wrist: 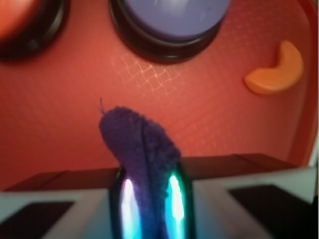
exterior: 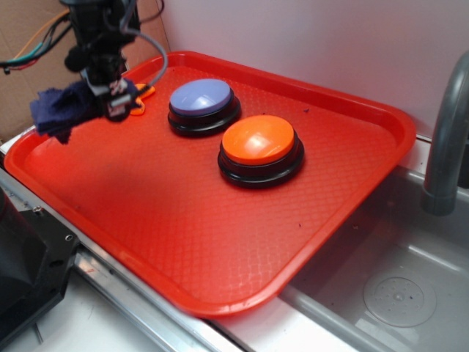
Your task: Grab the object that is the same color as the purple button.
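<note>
My gripper point(exterior: 110, 99) is shut on the dark purple-blue terry rag point(exterior: 62, 110) and holds it above the far left corner of the red tray point(exterior: 183, 242). In the wrist view the rag point(wrist: 142, 149) is pinched between my two fingers point(wrist: 175, 199) and sticks up past them. The purple button point(exterior: 201, 99) with its lavender top and black base stands on the tray to the right of my gripper; it also shows in the wrist view point(wrist: 172, 20).
An orange-topped button point(exterior: 260, 147) stands right of the purple one. A small orange crescent piece point(wrist: 276, 72) lies on the tray near my gripper. A steel sink point(exterior: 396, 293) and grey faucet point(exterior: 447, 139) are at the right.
</note>
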Available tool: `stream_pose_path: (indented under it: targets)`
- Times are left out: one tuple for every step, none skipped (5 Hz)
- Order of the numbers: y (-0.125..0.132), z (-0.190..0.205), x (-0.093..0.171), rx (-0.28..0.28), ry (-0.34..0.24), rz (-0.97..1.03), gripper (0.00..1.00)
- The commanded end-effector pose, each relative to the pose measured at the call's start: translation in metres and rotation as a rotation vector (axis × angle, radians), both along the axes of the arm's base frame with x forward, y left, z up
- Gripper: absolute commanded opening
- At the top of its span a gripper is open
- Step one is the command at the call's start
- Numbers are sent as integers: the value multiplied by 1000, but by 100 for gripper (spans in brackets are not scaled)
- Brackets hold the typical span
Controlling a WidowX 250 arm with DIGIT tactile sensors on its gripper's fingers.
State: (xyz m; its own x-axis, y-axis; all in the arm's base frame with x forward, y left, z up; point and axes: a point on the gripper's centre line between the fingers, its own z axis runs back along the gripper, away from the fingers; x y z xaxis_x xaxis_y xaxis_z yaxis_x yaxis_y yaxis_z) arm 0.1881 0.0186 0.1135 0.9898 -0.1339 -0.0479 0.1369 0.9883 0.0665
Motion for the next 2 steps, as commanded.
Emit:
stream_pose_path:
  targets:
    - [-27, 62, 22, -54, -125, 119, 0]
    - [-30, 64, 25, -24, -123, 126, 0]
